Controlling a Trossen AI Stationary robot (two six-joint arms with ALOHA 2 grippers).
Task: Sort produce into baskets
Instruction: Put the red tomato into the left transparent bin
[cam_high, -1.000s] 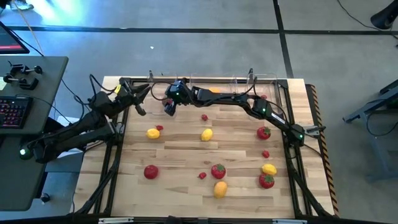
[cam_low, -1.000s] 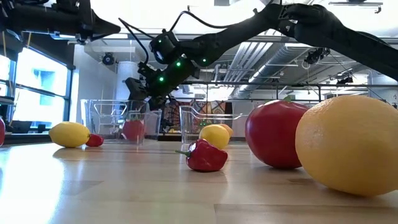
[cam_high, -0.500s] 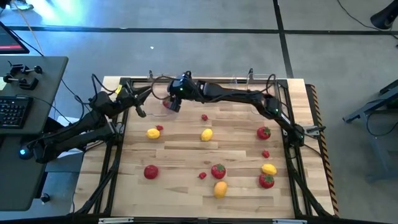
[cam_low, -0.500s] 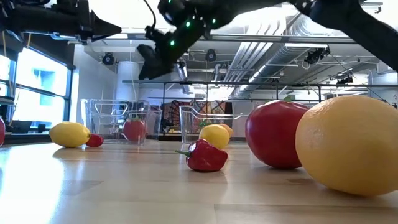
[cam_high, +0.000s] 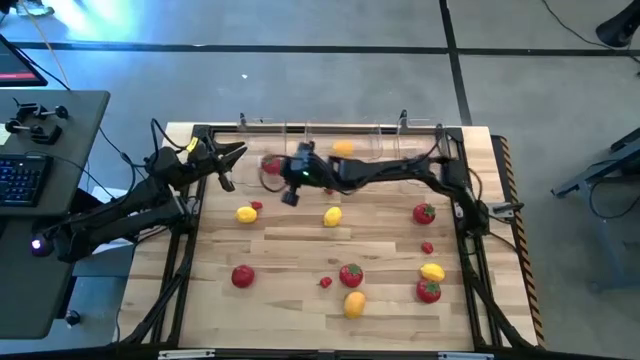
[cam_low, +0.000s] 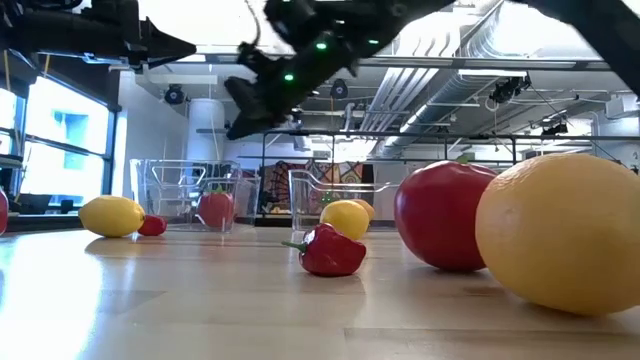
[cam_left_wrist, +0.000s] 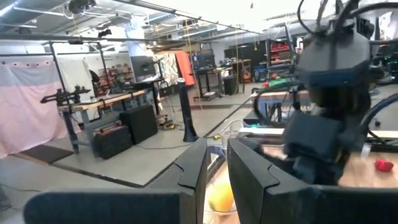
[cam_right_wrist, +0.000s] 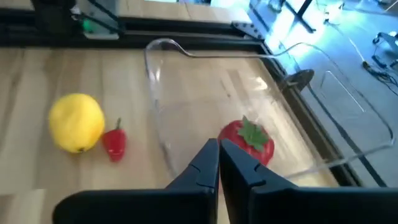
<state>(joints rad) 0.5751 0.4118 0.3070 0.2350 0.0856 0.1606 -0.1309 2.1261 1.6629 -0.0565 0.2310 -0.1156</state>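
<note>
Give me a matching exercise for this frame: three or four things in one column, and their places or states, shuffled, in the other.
Things:
1. right gripper
2. far orange fruit
3. leftmost berry
4. left gripper

Places or states:
A. inside the middle bin
B. on the table, next to a lemon
C. shut and empty, just in front of the left bin
D. raised over the table's far left corner

Pairs: 1-C, 2-A, 3-B, 4-D
</note>
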